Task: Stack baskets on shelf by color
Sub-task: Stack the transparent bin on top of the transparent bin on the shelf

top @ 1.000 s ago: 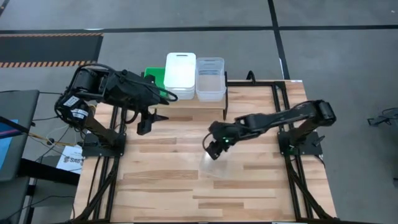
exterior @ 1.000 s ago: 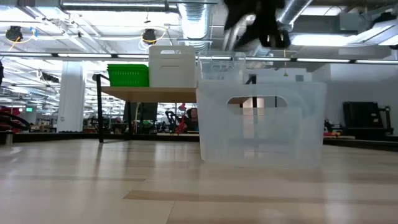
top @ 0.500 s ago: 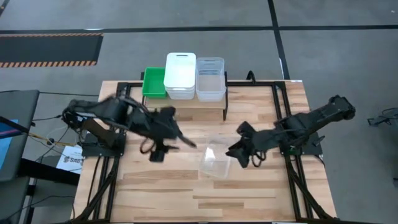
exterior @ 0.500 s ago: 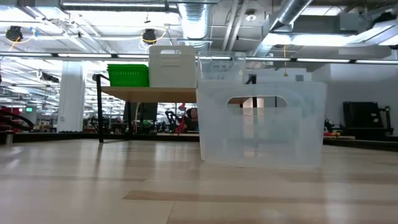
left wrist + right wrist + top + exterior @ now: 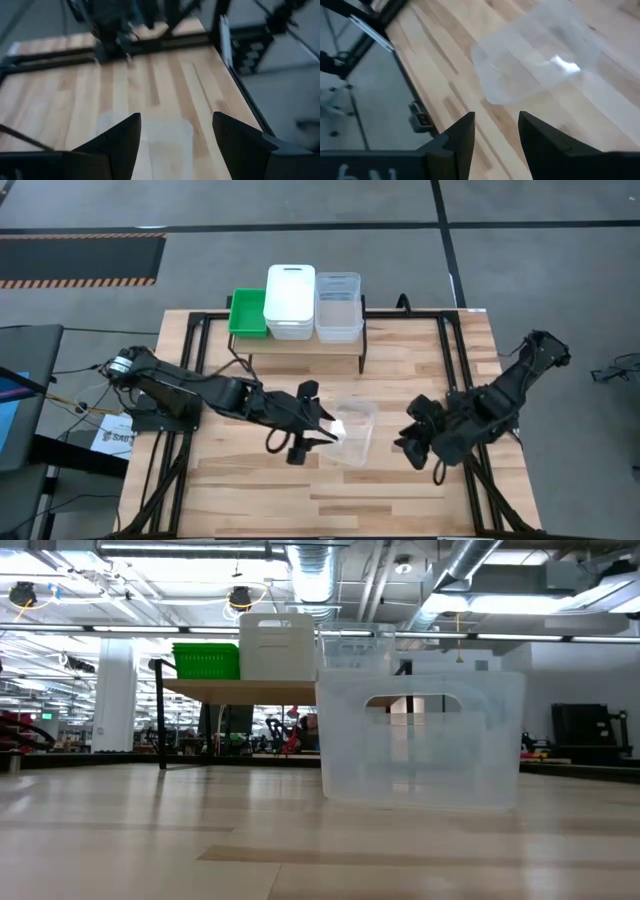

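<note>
Both arms have swung since a second ago: the left gripper (image 5: 312,430), stretched high above the table with fingers apart, now reaches toward the clear basket (image 5: 350,430). Just beyond that basket, the right gripper (image 5: 420,448) has withdrawn, arm folded, fingers apart, empty.

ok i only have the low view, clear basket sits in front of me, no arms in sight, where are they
Observer: The left gripper is beside the clear basket on the table, fingers open.
Operator: and the right one
Observer: The right gripper hangs on the basket's other side, apart from it, fingers open.
Operator: what's on the shelf
Observer: On the shelf, a green basket, white baskets and clear baskets, side by side.
</note>
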Controlling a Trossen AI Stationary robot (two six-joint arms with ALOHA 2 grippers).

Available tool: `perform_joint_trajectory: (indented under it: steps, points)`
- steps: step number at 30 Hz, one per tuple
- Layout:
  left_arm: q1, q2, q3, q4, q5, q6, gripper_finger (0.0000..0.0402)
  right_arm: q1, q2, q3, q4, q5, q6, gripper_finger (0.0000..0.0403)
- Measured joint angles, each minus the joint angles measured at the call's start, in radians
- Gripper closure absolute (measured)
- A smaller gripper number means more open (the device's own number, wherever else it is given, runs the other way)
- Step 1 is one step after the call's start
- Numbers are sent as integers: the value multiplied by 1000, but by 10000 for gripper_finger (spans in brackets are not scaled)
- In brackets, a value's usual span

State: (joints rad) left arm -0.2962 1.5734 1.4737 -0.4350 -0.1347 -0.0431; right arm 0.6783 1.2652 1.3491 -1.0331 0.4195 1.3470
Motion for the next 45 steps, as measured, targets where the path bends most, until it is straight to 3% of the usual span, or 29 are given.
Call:
perform_joint_trajectory:
  steps: [5, 9, 19, 39, 45]
  points:
    - [1, 0, -158, 245, -39, -11, 166, 39, 0, 0, -66, 7, 43, 228]
    - [0, 0, -245, 346, -26, -27, 166, 72, 0, 0, -79, 12, 44, 228]
    - [-41, 87, -274, 488, -22, -35, 166, 123, 1, 0, -88, 28, 43, 228]
    - [-37, 393, -227, 474, 106, 10, 166, 127, 1, -1, -91, 31, 62, 228]
    - [-37, 440, -227, 421, 60, -6, 183, 127, 1, -1, -91, 31, 62, 228]
